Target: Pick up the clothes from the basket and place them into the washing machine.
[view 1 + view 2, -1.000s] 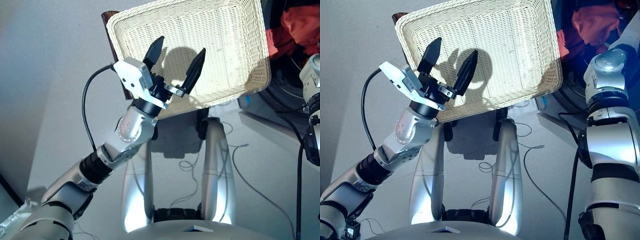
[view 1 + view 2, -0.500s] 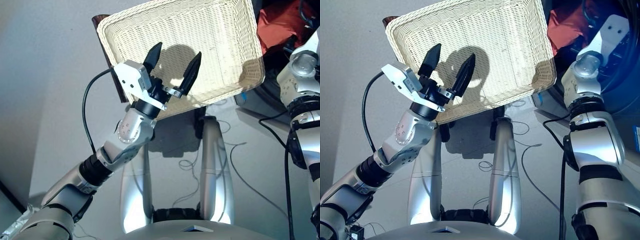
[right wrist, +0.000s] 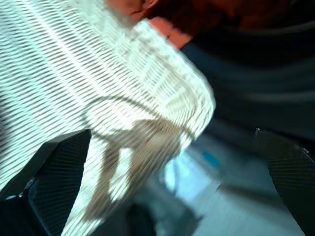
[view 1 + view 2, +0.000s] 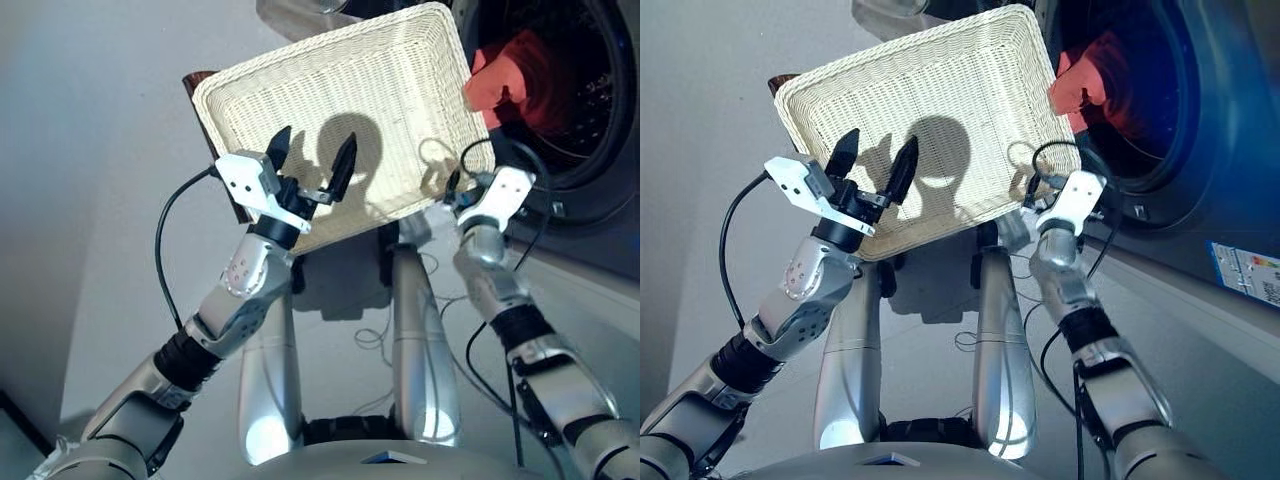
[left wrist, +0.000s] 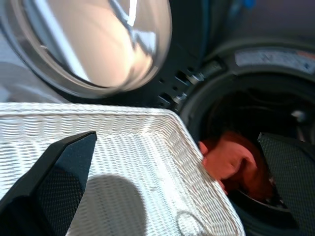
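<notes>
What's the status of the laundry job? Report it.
Done: the basket holds no clothes, and the coral red garment lies in the washing machine porthole. In hand: nothing; left gripper and right gripper are both open. Left: the navy garment isn't visible, so I can't confirm it.

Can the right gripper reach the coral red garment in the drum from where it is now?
Probably yes: the right gripper is open beside the basket corner, though the basket's rim is between it and the coral red garment.

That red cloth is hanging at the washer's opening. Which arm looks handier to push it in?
The right. Its open gripper hangs by the basket's corner, nearest the red cloth; the left gripper is farther away.
</notes>
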Available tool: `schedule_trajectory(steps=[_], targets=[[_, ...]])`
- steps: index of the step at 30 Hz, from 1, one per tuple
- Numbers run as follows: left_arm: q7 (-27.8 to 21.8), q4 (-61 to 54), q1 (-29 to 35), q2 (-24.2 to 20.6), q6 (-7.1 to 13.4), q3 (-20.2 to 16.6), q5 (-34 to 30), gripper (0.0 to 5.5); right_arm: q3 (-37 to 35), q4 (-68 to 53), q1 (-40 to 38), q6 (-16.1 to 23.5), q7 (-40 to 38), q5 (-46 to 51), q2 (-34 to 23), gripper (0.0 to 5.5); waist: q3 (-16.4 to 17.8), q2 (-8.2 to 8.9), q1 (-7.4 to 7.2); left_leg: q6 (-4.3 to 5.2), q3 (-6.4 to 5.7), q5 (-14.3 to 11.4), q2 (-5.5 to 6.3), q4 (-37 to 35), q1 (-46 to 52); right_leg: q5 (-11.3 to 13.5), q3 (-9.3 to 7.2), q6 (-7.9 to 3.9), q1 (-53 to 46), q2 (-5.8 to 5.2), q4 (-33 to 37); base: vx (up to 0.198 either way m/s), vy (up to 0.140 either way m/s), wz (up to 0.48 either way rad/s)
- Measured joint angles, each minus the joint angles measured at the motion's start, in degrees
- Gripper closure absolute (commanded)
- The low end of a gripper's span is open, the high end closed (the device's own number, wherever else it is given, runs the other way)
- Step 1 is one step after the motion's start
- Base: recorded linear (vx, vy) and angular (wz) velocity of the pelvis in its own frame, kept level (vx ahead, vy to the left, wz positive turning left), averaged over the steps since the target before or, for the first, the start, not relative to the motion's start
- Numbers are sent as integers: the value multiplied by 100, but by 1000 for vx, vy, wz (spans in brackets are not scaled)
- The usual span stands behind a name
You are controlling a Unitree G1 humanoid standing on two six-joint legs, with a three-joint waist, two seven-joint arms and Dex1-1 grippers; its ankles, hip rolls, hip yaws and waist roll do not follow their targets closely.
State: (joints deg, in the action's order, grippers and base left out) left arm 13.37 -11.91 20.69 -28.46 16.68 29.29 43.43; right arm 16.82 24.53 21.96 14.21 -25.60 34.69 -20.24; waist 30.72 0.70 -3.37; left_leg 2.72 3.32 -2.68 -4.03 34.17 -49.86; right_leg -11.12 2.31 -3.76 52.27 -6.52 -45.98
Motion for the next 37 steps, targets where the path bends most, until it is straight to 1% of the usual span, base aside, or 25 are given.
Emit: schedule_trajectory(steps=[4,6,8,9,11,12,13,14,16,17,19,21,23,24,26,28,29,30,32,35,37], targets=[[-208,354,-313,25,-98,-81,-4,0,-36,-73,-418,37,312,74,207,0,-1,5,8,36,3,49,-4,-463,751,9,-95,7,-744,3,416,87,5,-11],[-302,572,-520,94,-123,-130,-8,0,-30,-178,-680,87,510,165,250,0,-11,5,13,42,24,81,0,-752,1218,24,-112,3,-1186,5,661,83,6,-68],[-545,930,-716,137,-129,-224,-24,0,-58,-147,-812,106,744,160,224,0,-13,3,6,39,28,117,-6,-1022,1584,52,-140,-1,-1537,4,904,103,4,-56],[-640,1256,-767,234,-139,-297,-25,0,-83,-166,-922,108,843,160,194,0,-14,-2,5,52,50,151,-6,-1141,1797,79,-161,-3,-1752,5,1026,101,-6,-38],[-861,1998,-882,498,-215,-505,-23,0,-111,181,-1002,118,1163,161,192,0,-14,-1,-3,65,31,171,-6,-1402,2229,109,-224,-1,-2209,7,1300,119,-6,-12],[-1002,2465,-890,646,-226,-584,-50,0,-117,437,-1020,107,1317,157,178,0,-14,-2,17,67,33,208,-19,-1527,2469,122,-242,-2,-2439,11,1434,123,-6,13],[-1022,2621,-965,673,-265,-612,-49,0,-126,501,-1057,104,1406,154,158,0,-19,-6,25,67,30,218,0,-1608,2600,124,-250,-4,-2570,10,1505,118,-18,1],[-1160,2841,-1052,715,-276,-672,-63,0,-155,630,-1088,107,1526,146,165,0,-19,-7,26,69,32,247,0,-1708,2750,144,-269,-4,-2724,4,1601,124,-12,9],[-1419,3891,-1060,987,-324,-942,-249,0,-153,1320,-1107,55,1787,-54,188,0,-23,-19,13,72,-5,303,-8,-1993,3282,167,-358,-12,-3285,7,1853,123,-8,54],[-1437,4118,-1180,1005,-342,-1016,-325,0,-162,1389,-1253,-2,1846,-88,164,0,-39,-14,24,77,-6,307,-4,-2109,3508,163,-378,-15,-3498,8,1985,130,-4,45],[-1584,4593,-1307,1004,-339,-1216,-616,0,-201,1790,-1353,-42,2041,-298,150,0,-52,-36,34,87,-4,355,-37,-2363,3849,206,-405,-22,-3838,13,2224,123,-10,-15],[-1690,4883,-1526,1013,-346,-1410,-781,0,-255,1995,-1510,-139,2243,-320,139,0,-128,-78,34,91,-8,398,-49,-2549,4012,248,-424,-24,-4006,22,2401,117,-21,6],[-1775,5029,-1675,1030,-348,-1447,-978,0,-405,2352,-1683,-184,2455,-440,137,0,-243,-177,41,88,-26,484,-61,-2781,4204,328,-493,-25,-4227,35,2628,115,-20,76],[-1807,5080,-1802,1049,-337,-1453,-1086,0,-447,2498,-1820,-263,2517,-486,107,0,-381,-242,50,90,-41,508,-64,-2893,4270,349,-522,-30,-4301,35,2734,126,-19,100],[-1869,5538,-1864,1245,-349,-1599,-1277,0,-551,2909,-2003,-330,2645,-532,113,0,-639,-343,46,83,-63,565,-65,-3127,4497,398,-560,-45,-4556,43,2969,132,-17,93],[-1871,6044,-1996,1389,-374,-1649,-1451,0,-582,3126,-2229,-402,2768,-588,117,0,-993,-398,15,84,-82,588,-74,-3323,4691,436,-634,-56,-4802,56,3233,128,-14,81],[-1872,6284,-2040,1455,-420,-1684,-1560,0,-589,3173,-2361,-409,2824,-635,121,0,-1180,-412,10,90,-104,600,-82,-3402,4752,460,-673,-56,-4893,87,3358,117,-10,112],[-1872,6414,-2101,1466,-471,-1679,-1642,0,-591,3187,-2460,-421,2877,-641,124,0,-1332,-403,10,96,-133,608,-91,-3450,4780,470,-697,-52,-4960,81,3453,118,-6,141],[-1871,6693,-2193,1478,-492,-1690,-1876,0,-622,3298,-2554,-476,2924,-646,138,0,-1543,-403,29,111,-169,659,-117,-3623,4932,535,-749,-42,-5166,112,3677,110,-8,115],[-1859,7483,-2326,1581,-632,-1979,-2244,0,-740,3553,-2666,-528,3010,-646,253,0,-1966,-359,29,121,-180,685,-135,-3845,5169,578,-813,-51,-5450,156,3984,100,-20,55],[-1856,7695,-2448,1610,-682,-2094,-2413,0,-826,3607,-2717,-529,3015,-639,319,0,-2117,-348,41,122,-212,685,-136,-3867,5171,607,-832,-51,-5515,183,4082,67,-9,63]])
